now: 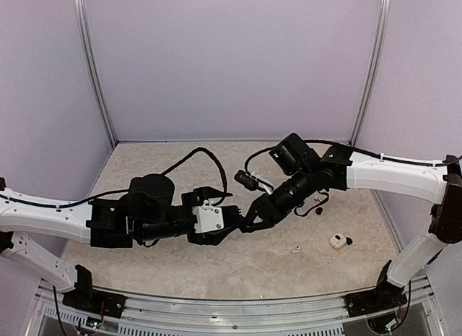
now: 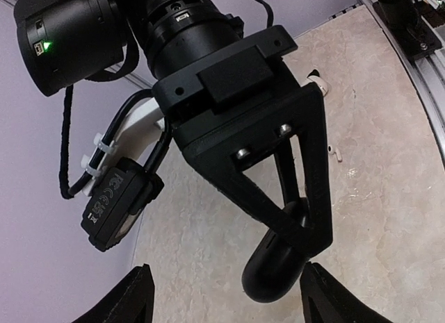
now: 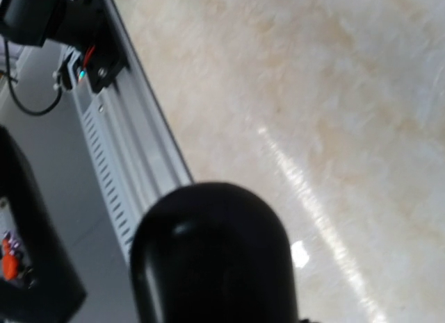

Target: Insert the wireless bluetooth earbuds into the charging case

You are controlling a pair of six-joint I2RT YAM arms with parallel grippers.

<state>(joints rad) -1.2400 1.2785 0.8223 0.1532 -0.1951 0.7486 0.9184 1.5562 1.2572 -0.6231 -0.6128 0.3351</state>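
Right gripper [image 2: 293,229], clamped on a black case [image 2: 271,271], holds it between the open jaws of the left gripper [image 2: 226,292]; an off-centre squeeze could twist the case free.

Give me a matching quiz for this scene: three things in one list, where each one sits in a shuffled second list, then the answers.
1 black case
2 white case
3 white earbud

A alone on the table
B on the table, small black piece beside it
C between the jaws of the right gripper

Pairs: 1-C, 2-B, 3-A
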